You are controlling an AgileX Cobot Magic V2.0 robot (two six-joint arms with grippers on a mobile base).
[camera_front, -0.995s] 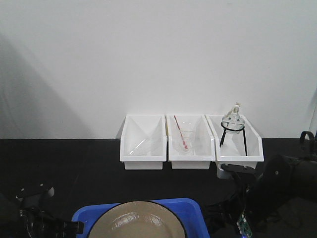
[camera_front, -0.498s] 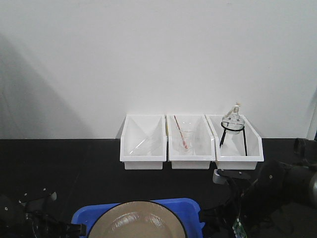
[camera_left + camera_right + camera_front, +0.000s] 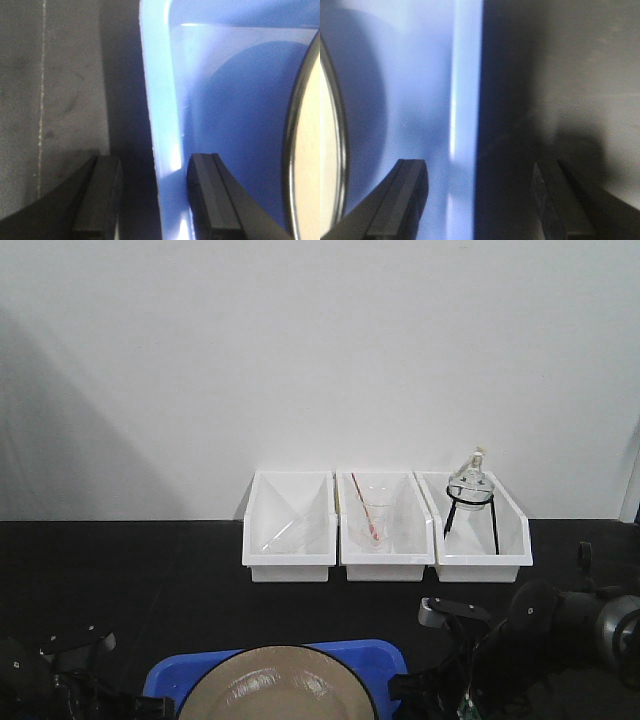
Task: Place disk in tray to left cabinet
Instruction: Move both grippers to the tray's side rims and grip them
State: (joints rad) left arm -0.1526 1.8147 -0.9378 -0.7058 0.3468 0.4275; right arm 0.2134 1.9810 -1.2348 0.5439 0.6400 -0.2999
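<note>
Evidently the stiff tray (image 3: 161,120) is straddled at its rims by the wide-open left end effector (image 3: 155,200) and right end effector (image 3: 480,200). The glossy disk (image 3: 275,686) should be kept level.

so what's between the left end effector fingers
The rim of the blue tray; the left end effector stands open astride it, shown in the left wrist view.

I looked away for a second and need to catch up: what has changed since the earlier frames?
The right arm has dropped and swung in toward the tray; the right gripper now straddles its right rim, jaws open. The left gripper sank slightly at the left rim, also open. Nothing gripped yet. Tray, disk and white bins stayed put.
</note>
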